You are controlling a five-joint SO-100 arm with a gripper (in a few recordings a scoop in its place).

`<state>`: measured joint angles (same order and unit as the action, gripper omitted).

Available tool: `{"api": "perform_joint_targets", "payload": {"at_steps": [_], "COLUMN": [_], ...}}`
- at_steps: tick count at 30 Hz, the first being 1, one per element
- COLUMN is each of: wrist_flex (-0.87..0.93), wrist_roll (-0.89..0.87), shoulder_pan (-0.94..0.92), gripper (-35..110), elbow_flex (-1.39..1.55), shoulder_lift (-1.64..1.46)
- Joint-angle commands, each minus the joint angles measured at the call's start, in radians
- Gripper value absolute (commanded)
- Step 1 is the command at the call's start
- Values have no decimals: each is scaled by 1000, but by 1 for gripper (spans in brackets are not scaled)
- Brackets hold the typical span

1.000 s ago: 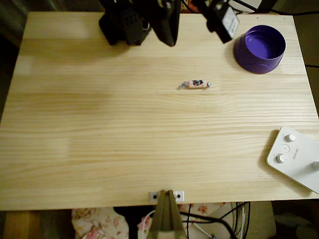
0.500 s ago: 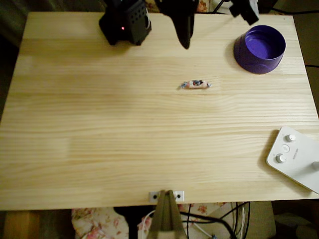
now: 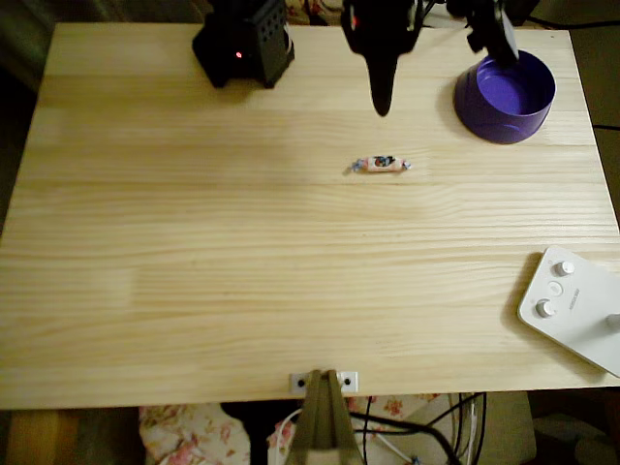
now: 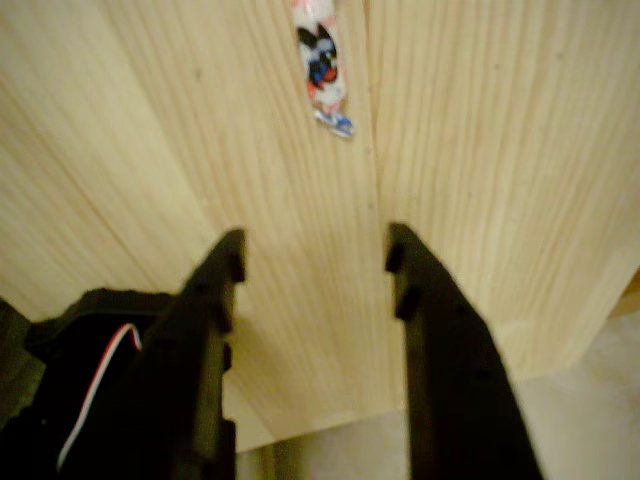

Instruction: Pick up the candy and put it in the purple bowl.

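The candy (image 3: 381, 164) lies flat on the bare tabletop (image 3: 242, 271), a little above the centre of the overhead view, its twisted ends pointing to 3 and 9 o'clock. The purple bowl (image 3: 505, 95) stands well apart from it, toward 2 o'clock near the far right corner, and looks empty. A white device with knobs (image 3: 573, 305) sits at the right edge toward 4 o'clock, out of the way.

The gripper (image 3: 383, 97) hangs above the tabletop at 12 o'clock from the candy, near it but not over it. In the wrist view the two dark fingers (image 4: 215, 290) stand well apart with bare wood between them and hold nothing — the candy (image 4: 322, 62) shows ahead of them at the top of that view, roughly in line with the gap.

The step in hand is the approach; nothing has been picked up yet. The next move, as I judge it, calls for carrying the open fingers forward and down until they straddle the wrapper's narrow middle, then closing — the sweet is small and could slip or skid if caught by a twisted end.
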<state>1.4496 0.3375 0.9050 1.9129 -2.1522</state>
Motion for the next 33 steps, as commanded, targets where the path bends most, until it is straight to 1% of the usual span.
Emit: {"api": "perform_joint_targets", "payload": {"at_steps": [1, 14, 33], "wrist_flex": [-40, -184, -302], "wrist_roll": [-2, -57, -78], "shoulder_pan": [-6, -38, -11], "gripper": [19, 20, 20], "elbow_flex": [8, 35, 51], "shoulder_lift": [9, 215, 362]}}
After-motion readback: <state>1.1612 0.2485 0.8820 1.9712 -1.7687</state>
